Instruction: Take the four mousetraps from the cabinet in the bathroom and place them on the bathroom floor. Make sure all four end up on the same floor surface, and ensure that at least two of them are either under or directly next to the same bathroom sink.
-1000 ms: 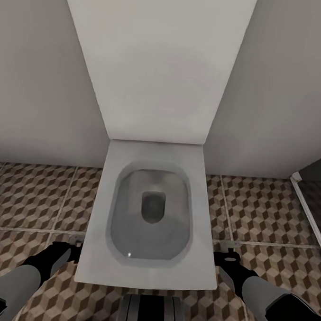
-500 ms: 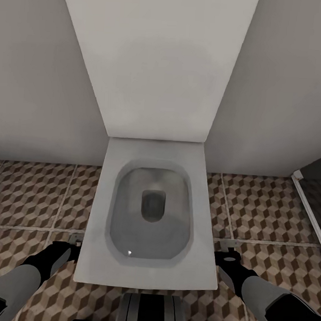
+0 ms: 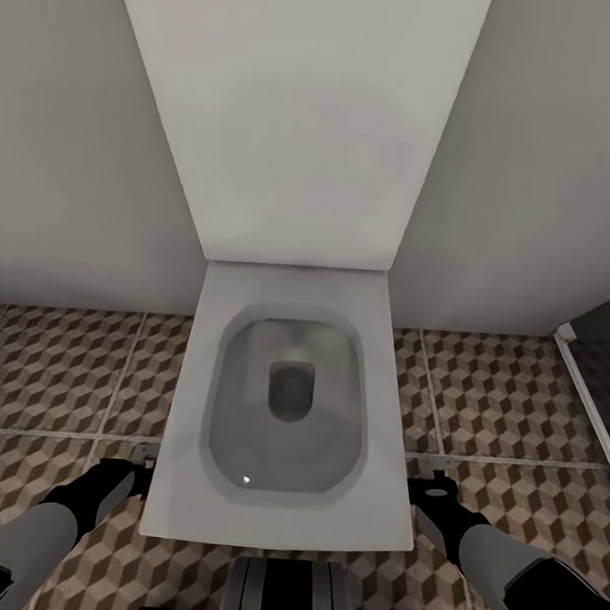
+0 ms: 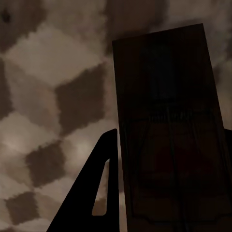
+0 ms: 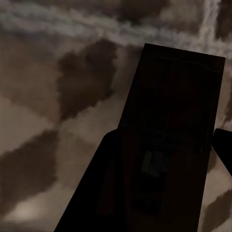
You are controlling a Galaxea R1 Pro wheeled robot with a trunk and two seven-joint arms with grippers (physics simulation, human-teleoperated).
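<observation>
My left gripper point(image 3: 142, 462) hangs low over the bathroom floor point(image 3: 57, 371), left of a toilet. In the left wrist view the left gripper point(image 4: 169, 140) is shut on a dark-brown mousetrap point(image 4: 164, 111), a flat plate with thin wire parts, above the cube-pattern floor point(image 4: 58, 87). My right gripper point(image 3: 429, 486) hangs at the toilet's right side. The right wrist view shows the right gripper point(image 5: 166, 140) shut on a second mousetrap point(image 5: 174, 101) over the floor point(image 5: 48, 96). The cabinet and the bathroom sink are out of view.
A white toilet point(image 3: 278, 520) stands straight ahead between my arms, its raised lid point(image 3: 298, 115) against the grey wall. The white edge of a darker shower tray point(image 3: 588, 395) runs at the right. Tiled floor lies open on both sides of the toilet.
The head view shifted very slightly between the oldest frame and now. Both arms and the mousetraps stay where they were.
</observation>
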